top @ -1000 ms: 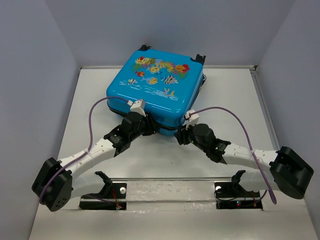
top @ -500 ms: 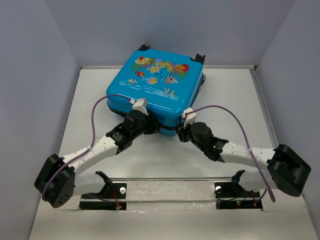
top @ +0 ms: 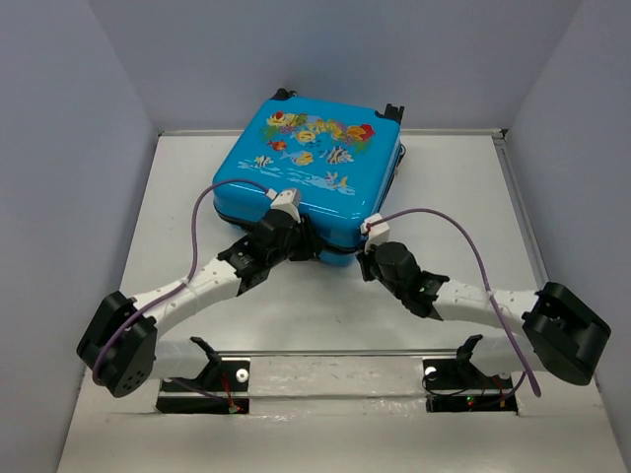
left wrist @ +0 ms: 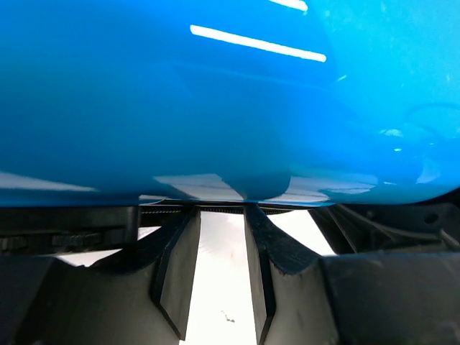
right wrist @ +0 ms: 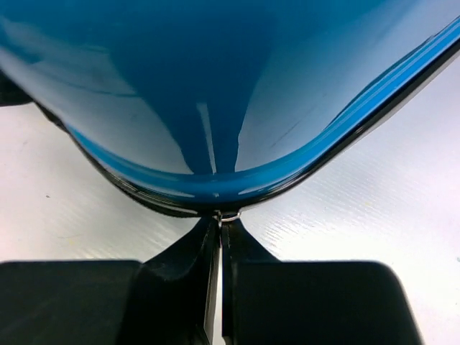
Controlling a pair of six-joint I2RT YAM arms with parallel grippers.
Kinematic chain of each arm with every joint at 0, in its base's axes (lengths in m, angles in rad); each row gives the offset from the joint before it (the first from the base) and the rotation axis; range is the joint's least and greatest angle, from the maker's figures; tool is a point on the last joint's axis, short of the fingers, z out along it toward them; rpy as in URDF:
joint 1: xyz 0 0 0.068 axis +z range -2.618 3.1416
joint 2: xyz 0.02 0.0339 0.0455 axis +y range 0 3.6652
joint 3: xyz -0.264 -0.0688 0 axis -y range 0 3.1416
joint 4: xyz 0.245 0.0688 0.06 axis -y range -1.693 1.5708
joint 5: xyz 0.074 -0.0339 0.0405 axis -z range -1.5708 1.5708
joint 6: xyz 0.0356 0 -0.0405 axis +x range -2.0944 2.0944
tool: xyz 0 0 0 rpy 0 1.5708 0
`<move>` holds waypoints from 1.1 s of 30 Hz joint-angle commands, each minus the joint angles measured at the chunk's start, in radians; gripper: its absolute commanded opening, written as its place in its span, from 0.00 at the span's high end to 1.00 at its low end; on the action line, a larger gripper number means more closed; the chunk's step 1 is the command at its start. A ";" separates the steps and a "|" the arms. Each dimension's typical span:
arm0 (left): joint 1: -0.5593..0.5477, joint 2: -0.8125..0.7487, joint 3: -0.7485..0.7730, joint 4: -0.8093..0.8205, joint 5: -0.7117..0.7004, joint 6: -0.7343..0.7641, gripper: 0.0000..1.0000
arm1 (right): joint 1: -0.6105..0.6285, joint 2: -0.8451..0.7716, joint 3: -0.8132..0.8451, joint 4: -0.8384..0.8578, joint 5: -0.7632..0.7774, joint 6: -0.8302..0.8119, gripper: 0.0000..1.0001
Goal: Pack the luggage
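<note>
Right wrist cam: I see right claw (right wrist: 221, 219) pinching small silver ring (right wrist: 230, 216) on bright-blue hard-shell suitcase (right wrist: 215, 93) at white desk's (right wrist: 374, 180) far edge; left claw (left wrist: 223, 212) at its seam, jaws apart.

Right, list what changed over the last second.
The left gripper slid along the near edge of the luggage toward the right arm, jaws apart. The right gripper closed on the small metal zipper ring at the near corner. The luggage stayed shut and in place.

Both wrist views cut off the luggage (right wrist: 215, 86).
</note>
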 commanded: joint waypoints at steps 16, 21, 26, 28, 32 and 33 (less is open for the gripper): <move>0.013 0.115 0.128 0.170 -0.023 0.020 0.60 | 0.282 0.085 0.295 0.012 -0.095 0.097 0.93; 0.030 0.130 0.146 0.155 -0.001 0.026 0.64 | 0.308 0.196 0.378 0.053 -0.032 0.140 0.93; 0.108 0.025 0.102 0.126 0.056 0.040 0.56 | 0.308 0.156 0.309 0.069 0.046 0.174 0.93; 0.137 -0.034 0.100 0.074 0.067 0.057 0.40 | 0.308 0.105 0.269 0.046 0.058 0.207 0.93; 0.208 -0.206 0.192 -0.060 0.044 0.097 0.10 | 0.308 -0.037 0.129 -0.040 0.101 0.280 0.50; 0.222 -0.224 0.215 -0.080 0.050 0.098 0.07 | 0.308 -0.097 0.123 -0.109 0.108 0.293 0.38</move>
